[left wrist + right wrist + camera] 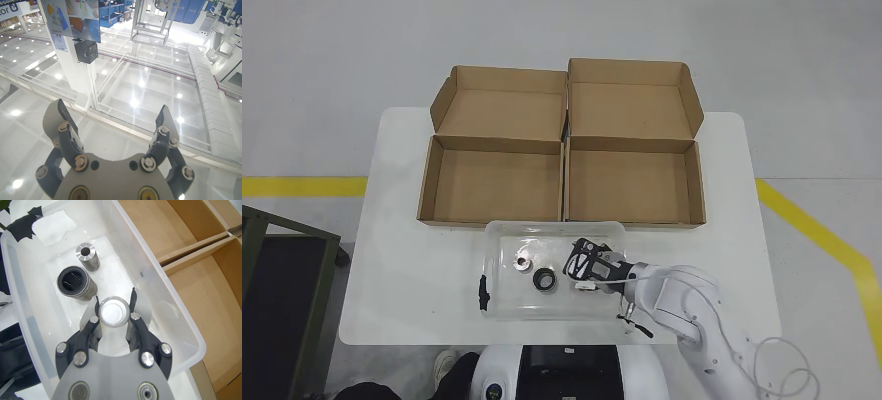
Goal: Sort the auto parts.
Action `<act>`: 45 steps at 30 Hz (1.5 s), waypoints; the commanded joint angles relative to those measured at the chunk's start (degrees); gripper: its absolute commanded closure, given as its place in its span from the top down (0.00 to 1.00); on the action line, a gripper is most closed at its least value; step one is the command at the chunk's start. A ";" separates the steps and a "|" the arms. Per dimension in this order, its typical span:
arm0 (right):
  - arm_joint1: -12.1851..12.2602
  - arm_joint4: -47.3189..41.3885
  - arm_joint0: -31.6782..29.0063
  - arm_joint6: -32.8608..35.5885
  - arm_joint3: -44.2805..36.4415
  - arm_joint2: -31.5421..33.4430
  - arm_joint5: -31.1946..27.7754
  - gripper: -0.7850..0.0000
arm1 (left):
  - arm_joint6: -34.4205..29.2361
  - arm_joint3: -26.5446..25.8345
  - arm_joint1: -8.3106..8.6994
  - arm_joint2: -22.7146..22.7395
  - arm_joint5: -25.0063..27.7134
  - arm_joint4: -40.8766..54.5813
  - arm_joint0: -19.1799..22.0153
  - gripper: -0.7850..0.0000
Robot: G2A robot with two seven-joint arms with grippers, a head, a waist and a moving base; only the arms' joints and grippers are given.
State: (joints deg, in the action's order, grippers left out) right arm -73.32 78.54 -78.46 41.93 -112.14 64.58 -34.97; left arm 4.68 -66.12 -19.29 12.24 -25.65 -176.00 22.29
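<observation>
Inside the clear plastic bin (166, 279) my right gripper (114, 301) is closing on a short metal ring sleeve (114, 311) standing upright. Beside it stand a wide bearing with a black bore (75, 283) and a slimmer steel bushing (87, 256). From above, the right gripper (579, 270) reaches into the bin (504, 232), close to the bearing (545, 280) and the bushing (520, 264). My left gripper (113, 117) is open and empty, pointing up at a ceiling.
Two open cardboard boxes, left (490, 185) and right (630, 185), stand just behind the bin, lids folded back. Black tape (24, 228) and a white paper scrap (54, 232) are at the bin's left end. The box walls (189, 262) lie close beside the bin.
</observation>
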 commanded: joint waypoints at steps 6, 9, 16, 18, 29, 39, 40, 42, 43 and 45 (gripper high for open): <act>0.48 -1.45 -0.85 -0.48 -3.51 0.34 -0.65 0.00 | 0.00 0.00 0.00 0.00 0.00 0.00 0.00 1.00; 0.72 -2.36 -1.54 -1.11 -5.30 0.73 -0.87 0.00 | 0.00 0.00 0.00 0.00 0.00 0.00 0.00 1.00; 1.26 -5.12 -2.62 -3.42 -8.40 2.23 -1.05 0.00 | 0.00 0.00 0.00 0.00 0.00 0.00 0.00 1.00; 1.36 -6.11 -2.59 -4.55 -8.86 2.58 -1.06 0.00 | 0.00 0.00 0.00 0.00 0.00 0.00 0.00 1.00; 1.43 -13.17 0.45 -12.41 -10.70 3.50 0.49 0.00 | 0.00 0.00 0.00 0.00 0.00 0.00 0.00 1.00; 1.63 -21.38 2.13 -20.64 -13.75 7.38 1.42 0.00 | 0.00 0.00 0.00 0.00 0.00 0.00 0.00 1.00; 1.67 -22.03 2.25 -21.38 -14.02 7.89 1.35 0.00 | 0.00 0.00 0.00 0.00 0.00 0.00 0.00 1.00; 1.74 -23.46 2.38 -22.81 -14.22 8.77 1.26 0.00 | 0.00 0.00 0.00 0.00 0.00 0.00 0.00 1.00; 1.78 -24.13 2.48 -23.38 -14.25 9.14 1.10 0.00 | 0.00 0.00 0.00 0.00 0.00 0.00 0.00 1.00; 1.83 -25.63 2.59 -24.89 -14.50 10.02 1.05 0.00 | 0.00 0.00 0.00 0.00 0.00 0.00 0.00 1.00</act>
State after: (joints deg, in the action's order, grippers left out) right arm -71.51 53.71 -75.91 17.80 -126.52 74.17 -33.93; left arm 4.68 -66.12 -19.29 12.24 -25.65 -176.00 22.29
